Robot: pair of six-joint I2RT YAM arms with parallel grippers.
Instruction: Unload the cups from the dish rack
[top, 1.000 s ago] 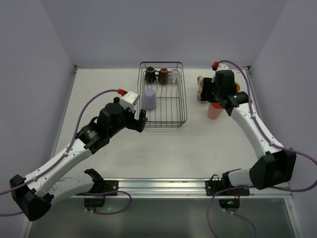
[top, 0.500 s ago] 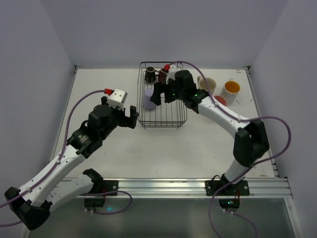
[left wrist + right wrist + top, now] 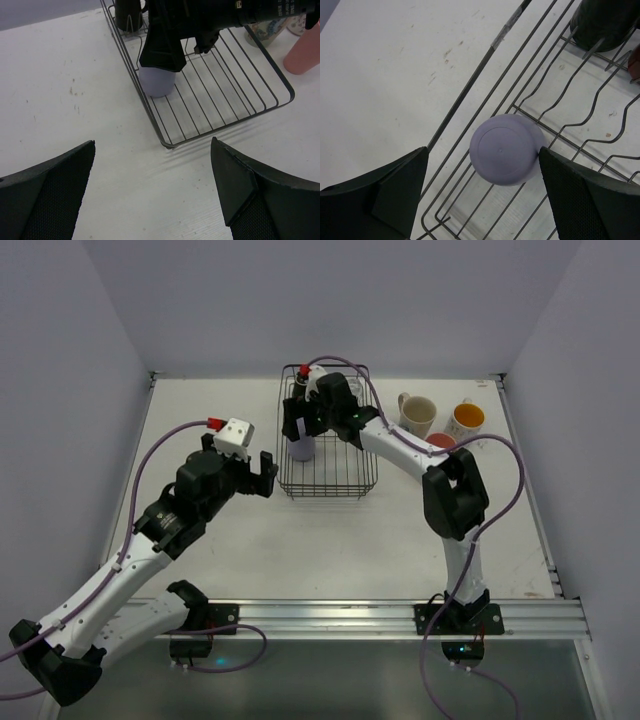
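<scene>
In the near left part of the dish rack (image 3: 345, 478) the lavender cup (image 3: 505, 149) stands upside down on the wire base, close to the left wall. The right gripper (image 3: 302, 430) hangs just above this cup with its jaws spread wide, one finger on each side of it, and it does not pinch the cup. In the far left corner of the rack a black mug (image 3: 602, 22) sits between the wire prongs. To the right of the rack, on the white table (image 3: 200, 410), stand a cream mug (image 3: 415, 415), an orange-lined cup (image 3: 466, 420) and a pink cup (image 3: 302, 50), partly hidden behind the right arm. The left gripper (image 3: 266, 476) is over the table near the left front corner of the rack. Its jaws are also spread wide and hold nothing.
</scene>
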